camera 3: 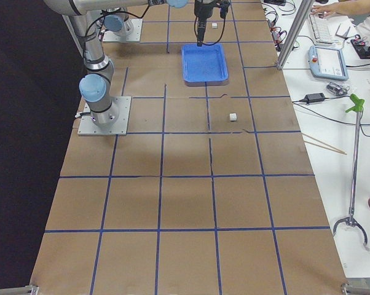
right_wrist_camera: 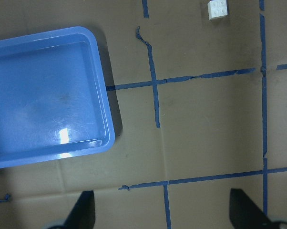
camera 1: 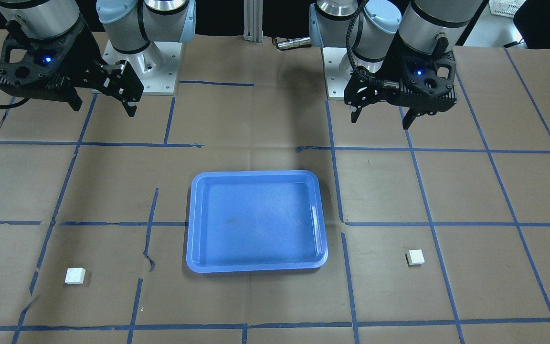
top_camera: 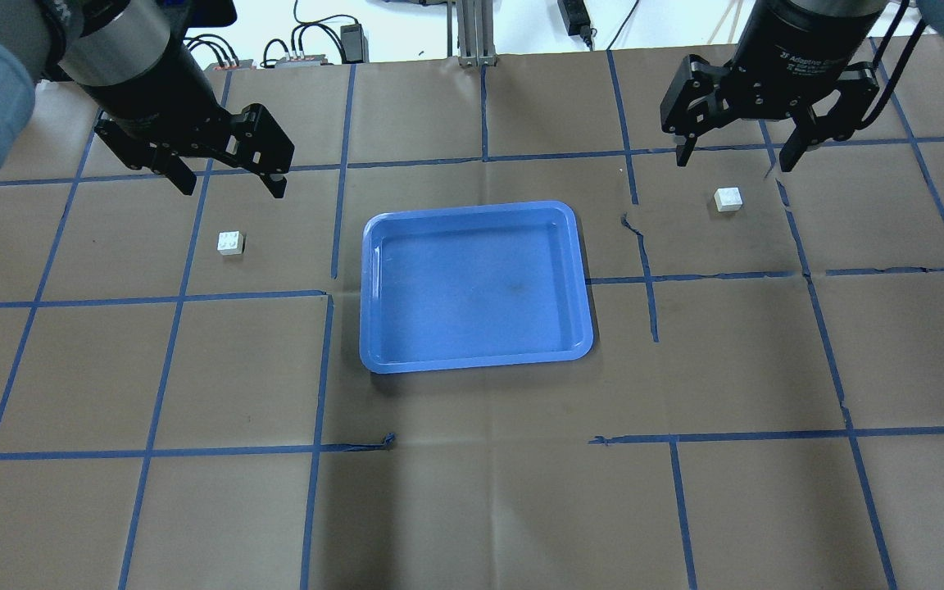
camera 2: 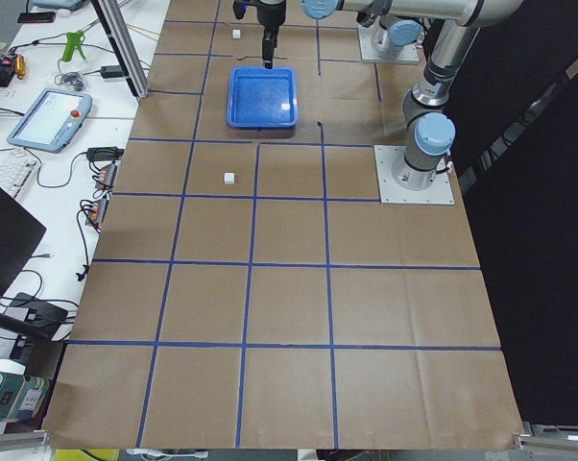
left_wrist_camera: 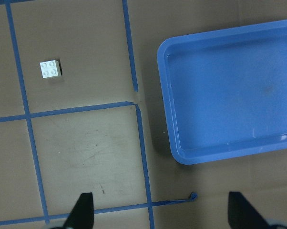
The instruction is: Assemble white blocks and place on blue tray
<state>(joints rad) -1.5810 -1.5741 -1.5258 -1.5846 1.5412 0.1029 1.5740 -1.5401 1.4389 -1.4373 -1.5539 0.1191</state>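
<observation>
The blue tray (top_camera: 472, 287) lies empty in the middle of the table, also in the front view (camera 1: 256, 224). One white block (top_camera: 231, 243) sits on the paper left of the tray, well below and ahead of my open, empty left gripper (top_camera: 232, 190). It shows studs-up in the left wrist view (left_wrist_camera: 51, 69), far from the fingertips (left_wrist_camera: 84, 210). The other white block (top_camera: 728, 199) sits right of the tray, well below and ahead of my open, empty right gripper (top_camera: 732, 162). It shows at the top edge of the right wrist view (right_wrist_camera: 217, 8). Both grippers hover above the table.
Brown paper with a blue tape grid covers the table (top_camera: 472, 492). The arm bases (camera 1: 141, 71) stand at the robot's side. A teach pendant (camera 2: 49, 115) and cables lie on the bench beyond the table's far edge.
</observation>
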